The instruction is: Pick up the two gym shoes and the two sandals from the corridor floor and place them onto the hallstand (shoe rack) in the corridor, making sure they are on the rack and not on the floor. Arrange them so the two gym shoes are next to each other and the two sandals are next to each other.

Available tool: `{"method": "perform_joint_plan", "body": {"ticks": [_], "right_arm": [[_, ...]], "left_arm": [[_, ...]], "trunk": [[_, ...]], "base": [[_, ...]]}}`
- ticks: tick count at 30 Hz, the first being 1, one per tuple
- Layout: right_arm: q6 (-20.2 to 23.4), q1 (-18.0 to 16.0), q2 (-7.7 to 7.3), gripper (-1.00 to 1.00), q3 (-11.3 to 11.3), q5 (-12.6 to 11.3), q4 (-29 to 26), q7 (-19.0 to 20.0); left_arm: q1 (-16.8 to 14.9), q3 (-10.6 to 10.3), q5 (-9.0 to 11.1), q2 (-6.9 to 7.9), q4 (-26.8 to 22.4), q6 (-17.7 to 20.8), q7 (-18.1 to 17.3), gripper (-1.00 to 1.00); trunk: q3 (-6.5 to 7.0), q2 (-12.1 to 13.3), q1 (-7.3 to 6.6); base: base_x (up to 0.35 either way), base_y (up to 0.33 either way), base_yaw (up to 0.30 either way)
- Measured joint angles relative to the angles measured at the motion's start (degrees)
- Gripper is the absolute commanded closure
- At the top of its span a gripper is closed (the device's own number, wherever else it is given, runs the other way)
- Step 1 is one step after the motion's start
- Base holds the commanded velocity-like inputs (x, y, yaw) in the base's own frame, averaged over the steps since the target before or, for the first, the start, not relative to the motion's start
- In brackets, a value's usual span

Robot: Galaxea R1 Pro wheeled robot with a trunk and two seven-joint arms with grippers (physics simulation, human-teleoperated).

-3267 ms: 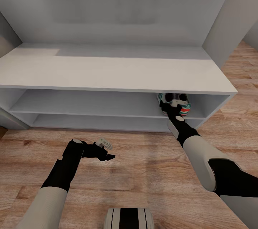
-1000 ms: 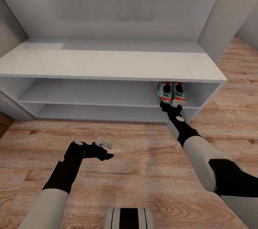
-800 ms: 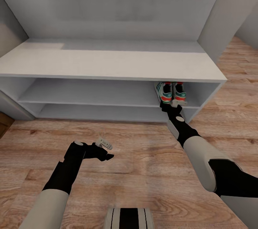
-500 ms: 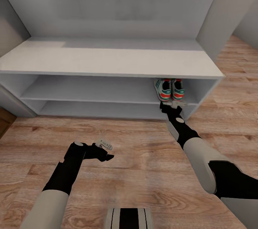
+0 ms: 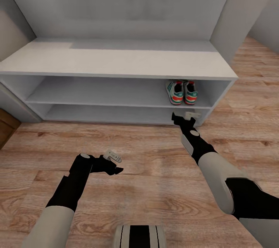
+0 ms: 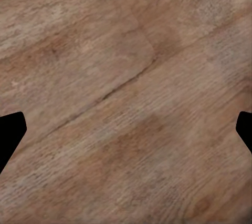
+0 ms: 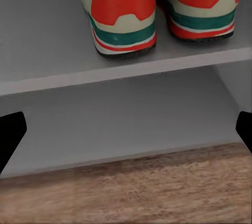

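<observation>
The right wrist view showed the two gym shoes' [image 7: 157,8] red-orange heel patches and green stripes up close; the head view showed them side by side, heels outward, at the right end of the hallstand's [image 5: 116,63] upper shelf. The right gripper [image 5: 185,116] hung before the shelves, fingers spread, empty. The left gripper [image 5: 115,164] hovered open and empty above the corridor floor [image 6: 126,103].

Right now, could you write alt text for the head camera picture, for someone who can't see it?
Two gym shoes sit side by side, heels outward, on the upper open shelf of a grey-white hallstand. The right end effector hangs open just in front of the rack, below them. The left end effector, also open, hovers over the wood-plank floor.
</observation>
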Motion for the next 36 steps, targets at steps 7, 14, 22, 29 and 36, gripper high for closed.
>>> {"method": "perform_joint_plan", "body": {"ticks": [7,14,22,29,36], "right_arm": [[0.05,3.23,-0.03,-1.0,0.02,0.03,-3.51,2.29],[0.14,6.75,-1.89,-1.0,0.1,0.9,-5.05,10.19],[0.25,12.65,-5.35,-1.0,-0.28,1.35,-7.17,22.99],[0.46,21.7,-6.62,-1.0,-0.27,1.86,-15.54,27.94],[1.04,34.6,-8.3,-1.0,-0.52,1.97,-31.07,29.4]], "left_arm": [[0.01,-0.11,0.11,-0.05,-0.62,-0.13,-0.14,-1.0],[0.01,-0.15,0.25,-0.05,-1.05,-0.95,-0.45,-1.0],[0.01,-0.12,1.29,-0.07,-0.95,-4.49,-0.58,-1.0],[0.01,-0.18,4.19,-0.15,-0.94,-6.25,-0.66,-1.0],[0.01,-0.19,5.52,-0.8,-0.91,-8.06,-0.67,-1.0]], "trunk": [[0.0,0.0,0.0],[0.0,0.0,0.0],[0.0,0.0,0.0],[0.0,0.0,0.0],[0.0,0.0,0.0]], "base": [[-0.015,0.0,0.0],[-0.004,0.0,0.0],[-0.001,0.0,0.0],[0.0,0.0,0.0],[0.0,0.0,0.0]]}}
